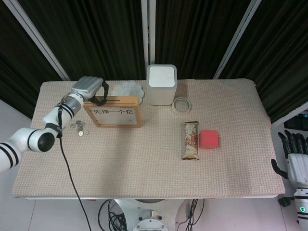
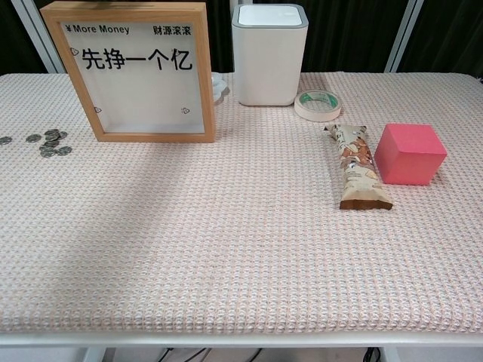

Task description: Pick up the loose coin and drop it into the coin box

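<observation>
Left hand [image 1: 89, 87] over left end of coin box [image 1: 113, 110] top: fingertips curl down, too small to tell whether coin is pinched. Left hand out of chest view entirely. Coin box slot barely visible in chest view; top edge nearly cut by frame. Right hand [image 1: 294, 161] at lower right corner of head view, partly cut off by frame edge. Loose coins [image 2: 50, 142] too small to tell denominations; leftmost cut by edge. White dish [image 1: 127, 90] mostly hidden behind coin box in chest view.
</observation>
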`<action>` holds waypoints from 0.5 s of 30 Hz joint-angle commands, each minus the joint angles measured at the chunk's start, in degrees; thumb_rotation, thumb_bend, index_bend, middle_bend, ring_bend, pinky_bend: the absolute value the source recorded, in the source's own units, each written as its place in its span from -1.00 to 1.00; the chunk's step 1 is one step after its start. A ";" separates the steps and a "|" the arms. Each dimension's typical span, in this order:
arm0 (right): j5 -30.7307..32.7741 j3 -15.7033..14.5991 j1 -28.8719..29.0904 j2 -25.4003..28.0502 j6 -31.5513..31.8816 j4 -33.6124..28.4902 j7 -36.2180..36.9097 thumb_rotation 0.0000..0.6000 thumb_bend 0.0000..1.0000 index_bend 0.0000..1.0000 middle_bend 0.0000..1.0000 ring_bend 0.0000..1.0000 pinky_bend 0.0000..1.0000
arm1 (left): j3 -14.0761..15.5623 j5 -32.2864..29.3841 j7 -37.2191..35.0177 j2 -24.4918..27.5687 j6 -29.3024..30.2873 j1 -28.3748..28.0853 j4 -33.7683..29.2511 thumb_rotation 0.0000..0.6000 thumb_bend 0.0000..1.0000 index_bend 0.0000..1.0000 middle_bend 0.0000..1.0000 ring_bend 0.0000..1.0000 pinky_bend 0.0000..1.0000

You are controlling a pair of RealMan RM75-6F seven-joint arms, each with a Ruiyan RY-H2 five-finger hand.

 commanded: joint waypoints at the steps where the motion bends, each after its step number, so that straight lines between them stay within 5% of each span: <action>1: 0.04 0.02 0.11 -0.13 -0.16 0.17 -0.02 1.00 -0.40 -1.00 -1.00 -1.00 -1.00 | 0.50 0.55 -0.64 -0.08 -0.08 -0.46 0.04 1.00 -0.17 0.22 -0.33 -0.59 -0.35; 15: 0.34 0.22 0.33 0.05 -0.54 0.43 0.37 1.00 -0.40 -1.00 -1.00 -1.00 -1.00 | 1.53 1.78 -4.40 -1.54 0.33 -0.91 1.65 1.00 -0.17 0.22 -0.34 -0.59 -0.35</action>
